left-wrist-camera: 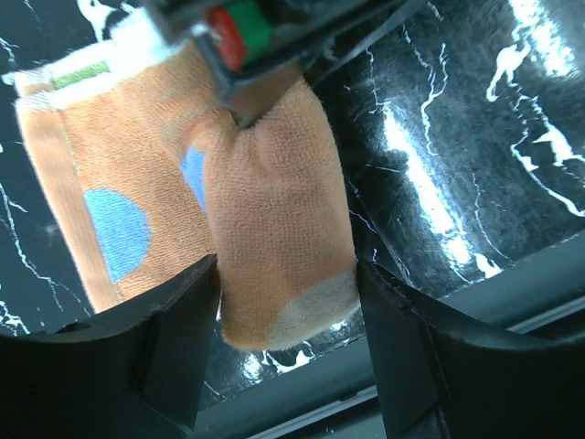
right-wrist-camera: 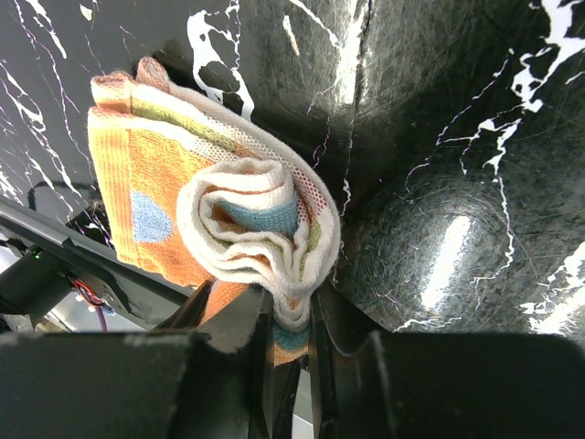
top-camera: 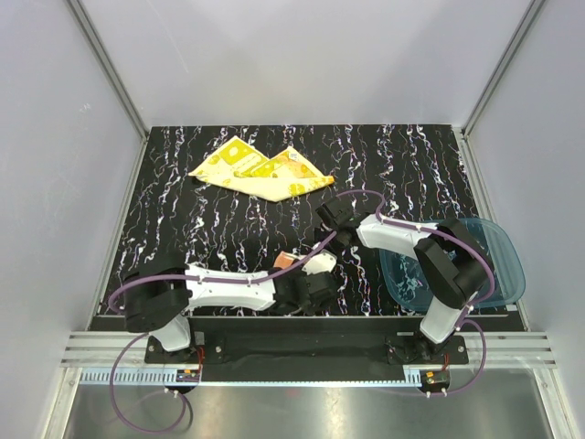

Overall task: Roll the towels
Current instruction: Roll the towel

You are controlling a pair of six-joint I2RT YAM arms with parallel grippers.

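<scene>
The orange towel (top-camera: 285, 261) with light-blue dots lies partly rolled at the near middle of the table. My right gripper (right-wrist-camera: 291, 315) is shut on the outer end of the roll, whose coiled white layers (right-wrist-camera: 247, 215) face the right wrist camera. It comes down onto the towel from behind in the top view (top-camera: 300, 265). My left gripper (left-wrist-camera: 288, 273) is open, with one finger on each side of the rolled end (left-wrist-camera: 274, 210), close to it but not squeezing it. In the top view it sits just in front of the towel (top-camera: 306, 285). The yellow towel (top-camera: 260, 172) lies loosely folded at the far middle.
A translucent blue tray (top-camera: 494, 265) stands at the right, under the right arm's elbow. The table's near edge (left-wrist-camera: 302, 384) runs just in front of the left fingers. White walls enclose the black marbled table (top-camera: 210, 229).
</scene>
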